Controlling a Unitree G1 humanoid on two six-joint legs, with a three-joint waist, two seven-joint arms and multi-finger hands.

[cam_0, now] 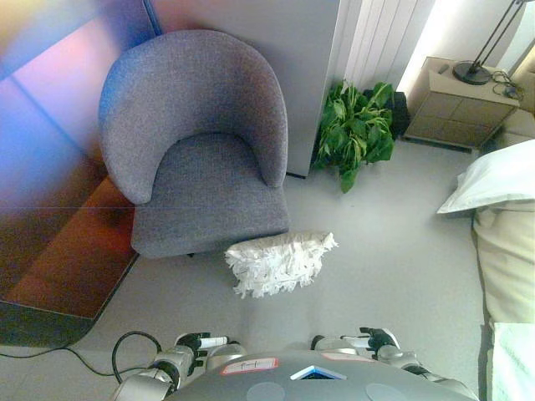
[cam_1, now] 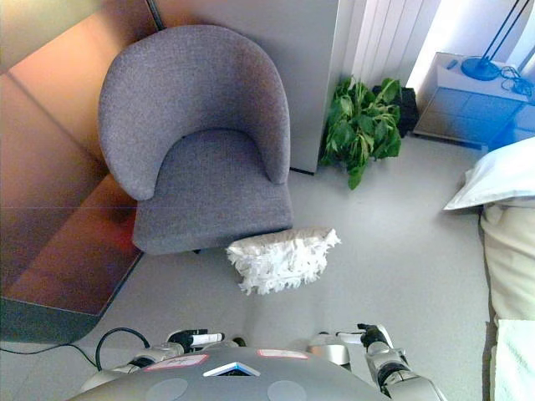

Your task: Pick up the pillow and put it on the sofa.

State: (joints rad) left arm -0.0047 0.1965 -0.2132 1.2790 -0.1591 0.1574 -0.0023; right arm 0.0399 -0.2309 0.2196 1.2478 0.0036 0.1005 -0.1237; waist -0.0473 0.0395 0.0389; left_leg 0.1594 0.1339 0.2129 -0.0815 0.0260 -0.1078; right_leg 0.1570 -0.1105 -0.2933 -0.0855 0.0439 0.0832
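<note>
A white shaggy pillow [cam_0: 278,261] lies on the grey floor, touching the front right corner of a grey armchair [cam_0: 197,142]. The chair's seat [cam_0: 211,177] holds nothing. My left hand [cam_0: 197,342] shows at the bottom edge, left of centre, well short of the pillow, fingers relaxed and holding nothing. My right hand [cam_0: 374,340] shows at the bottom edge to the right, also low and apart from the pillow, with nothing in it.
A green potted plant [cam_0: 354,132] stands by the wall right of the chair. A small cabinet [cam_0: 458,104] with a lamp base sits at the back right. A bed with a white pillow [cam_0: 497,180] lines the right edge.
</note>
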